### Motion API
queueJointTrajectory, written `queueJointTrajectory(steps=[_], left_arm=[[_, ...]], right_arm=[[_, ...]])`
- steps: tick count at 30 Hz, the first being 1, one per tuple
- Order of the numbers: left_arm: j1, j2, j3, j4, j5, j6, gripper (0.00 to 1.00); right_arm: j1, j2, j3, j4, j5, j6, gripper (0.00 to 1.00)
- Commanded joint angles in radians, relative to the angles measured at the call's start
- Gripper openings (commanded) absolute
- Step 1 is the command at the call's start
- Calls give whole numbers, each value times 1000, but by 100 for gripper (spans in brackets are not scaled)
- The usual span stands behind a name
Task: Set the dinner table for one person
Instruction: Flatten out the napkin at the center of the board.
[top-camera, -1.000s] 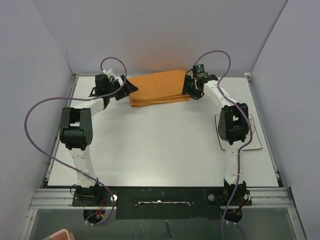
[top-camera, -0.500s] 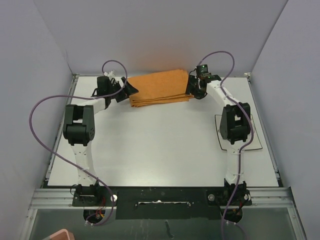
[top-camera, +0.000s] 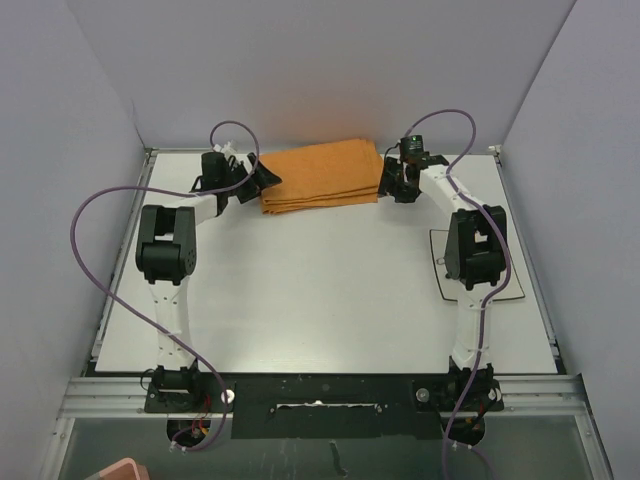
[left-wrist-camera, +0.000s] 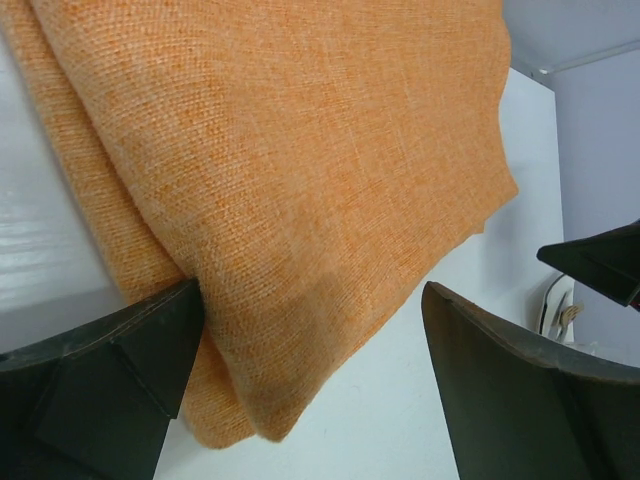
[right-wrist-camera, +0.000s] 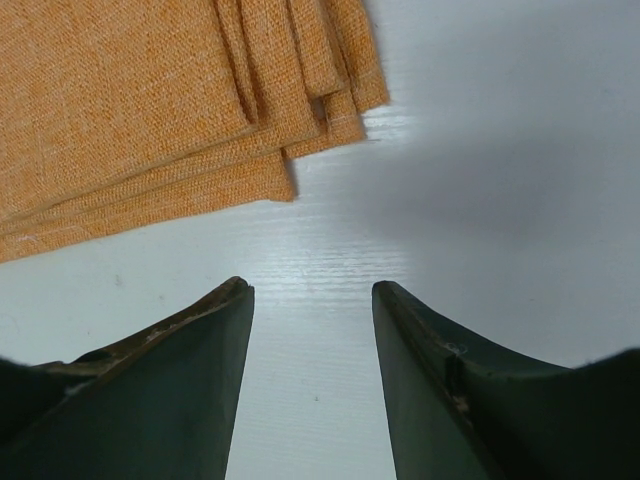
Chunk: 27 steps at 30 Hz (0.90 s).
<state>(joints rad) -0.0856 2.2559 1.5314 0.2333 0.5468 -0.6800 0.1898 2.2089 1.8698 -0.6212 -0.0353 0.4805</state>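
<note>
In the left wrist view, the left gripper (left-wrist-camera: 310, 385) has its jaws spread wide. One dark finger (left-wrist-camera: 100, 390) fills the lower left of the frame and the other sits at the lower right. A folded corner of the orange cloth (left-wrist-camera: 300, 180) reaches down between them. The lower-left finger lies against the cloth's layered edge, while the lower-right one stands apart from it. The cloth is not pinched. Below that corner, in the bottom middle of the frame, is a bare strip of the dinner table (left-wrist-camera: 345, 430).

In the right wrist view, the right gripper (right-wrist-camera: 312, 385) also has its jaws apart, with nothing between them but white tabletop (right-wrist-camera: 450, 150). The stacked corner of the cloth (right-wrist-camera: 120, 110) lies in the upper left of that frame, clear of both fingertips.

From above, the left gripper (top-camera: 262, 180) sits at the left end of the cloth (top-camera: 320, 172) and the right gripper (top-camera: 388, 180) at its right end. Both are in the upper middle of the frame. The table (top-camera: 320, 290) spreads beneath both pincers and fills the centre of the view. A thin-rimmed square plate (top-camera: 512, 275) lies at the middle right, partly under the right arm.
</note>
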Motion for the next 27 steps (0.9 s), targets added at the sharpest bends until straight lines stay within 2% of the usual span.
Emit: queueJointTrajectory(steps=[1,2,3,5,6,7,8,9,12,17,23,27], left_arm=[[-23,50,69,89,-2,-37,86],[-26,56,69,106,3,-53,82],[-29,63,69,130,16,-71,71],[-34,78,71,154,26,-109,57],[-38,84,71,163,30,-122,46],[-41,89,67,181,37,-135,31],[-44,87,58,200,45,-151,5],[-45,79,46,221,54,-171,0],[-50,21,3,297,81,-245,0],[-80,-133,38,202,93,-264,0],[-117,-313,101,65,93,-261,0],[-132,-390,107,14,93,-251,0]], right_arm=[[3,-106,-23,53,-7,-3,52],[2,-110,-30,56,-8,-3,52],[2,-115,-36,56,-8,-3,51],[2,-126,-46,54,-13,1,51],[3,-137,-52,54,-14,6,51],[4,-149,-60,58,-14,10,51],[5,-164,-68,61,-14,15,51],[8,-177,-73,62,-14,16,51],[13,-223,-90,55,-18,22,50],[14,-343,-163,75,-19,24,50],[22,-422,-181,-26,-2,18,50],[36,-465,-259,-41,-32,30,52]])
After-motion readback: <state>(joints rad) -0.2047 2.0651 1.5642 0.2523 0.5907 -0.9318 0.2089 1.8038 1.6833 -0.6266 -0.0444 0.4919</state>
